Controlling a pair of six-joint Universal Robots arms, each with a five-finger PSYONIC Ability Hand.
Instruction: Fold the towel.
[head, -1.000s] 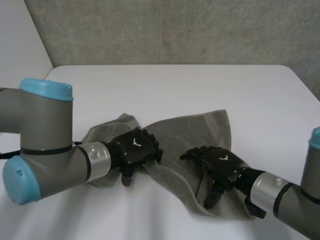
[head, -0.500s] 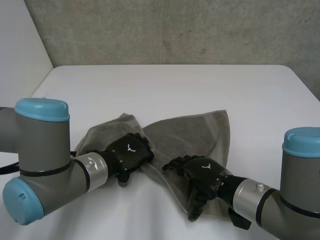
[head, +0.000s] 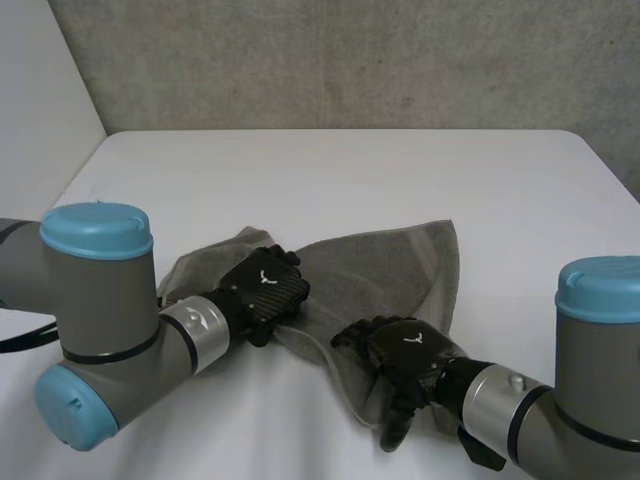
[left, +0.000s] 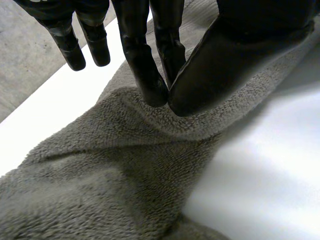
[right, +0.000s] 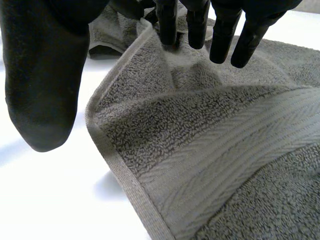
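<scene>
While the grey towel (head: 400, 262) lies crumpled across the lower middle of the head view on the white worktop (head: 330, 170), both arms reach onto it from the lower corners. Obs. 1: the left robot hand (head: 266, 290) sits on the towel's left part, just left of frame centre, where the cloth bunches into a hump. In the left wrist view its fingers (left: 145, 75) and thumb (left: 210, 75) meet at the tips and pinch a raised ridge of terry between them; two other fingers hang straight, clear of the cloth. Obs. 2: the right robot hand (head: 405, 352) is at lower centre-right of the head view, on the towel's near edge. In the right wrist view its fingers (right: 222, 35) are fairly straight, tips touching the towel surface. The thumb (right: 42, 80) is spread well apart from them, beyond the hemmed edge (right: 127, 182) and over bare worktop, gripping nothing. A woven band (right: 225, 145) runs across the cloth under the palm. The towel's far corner (head: 450, 225) lies flat, right of frame centre.
</scene>
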